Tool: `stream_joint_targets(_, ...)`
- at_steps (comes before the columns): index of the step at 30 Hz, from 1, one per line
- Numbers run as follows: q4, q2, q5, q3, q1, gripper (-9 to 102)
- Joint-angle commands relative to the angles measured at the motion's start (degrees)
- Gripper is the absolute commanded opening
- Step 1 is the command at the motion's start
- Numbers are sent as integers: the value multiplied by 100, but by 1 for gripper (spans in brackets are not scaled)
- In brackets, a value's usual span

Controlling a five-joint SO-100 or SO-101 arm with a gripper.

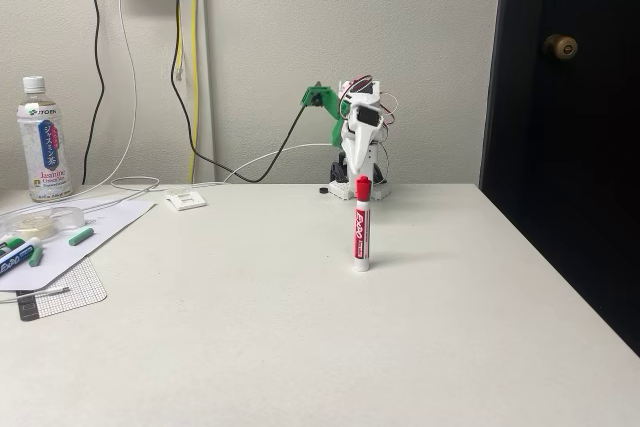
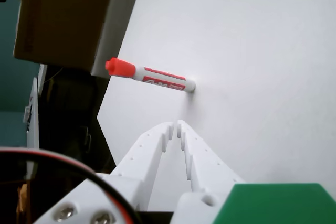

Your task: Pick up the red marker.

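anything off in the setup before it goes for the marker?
One oddity: the red marker stands upright on its end, cap up, mid-table in the fixed view, rather than lying flat, so a nudge could likely topple it. The gripper is nearly shut and apart from it in the wrist view. Nothing looks spilled or damaged.

Blue marker (image 1: 14,258): cut off by the left edge of the fixed view, at the table's left edge.
Arm base (image 1: 352,185): partly hidden behind the red marker (image 1: 361,224).
Gripper (image 2: 175,127): only its fingers were seen; its body was cut off by the bottom edge.
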Motion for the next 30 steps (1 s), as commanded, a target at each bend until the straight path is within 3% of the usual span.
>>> stream_joint_targets(1,-220,26,-545,-334,44,0)
stream_joint_targets(30,-2127,-1345,-5150,-729,580,0)
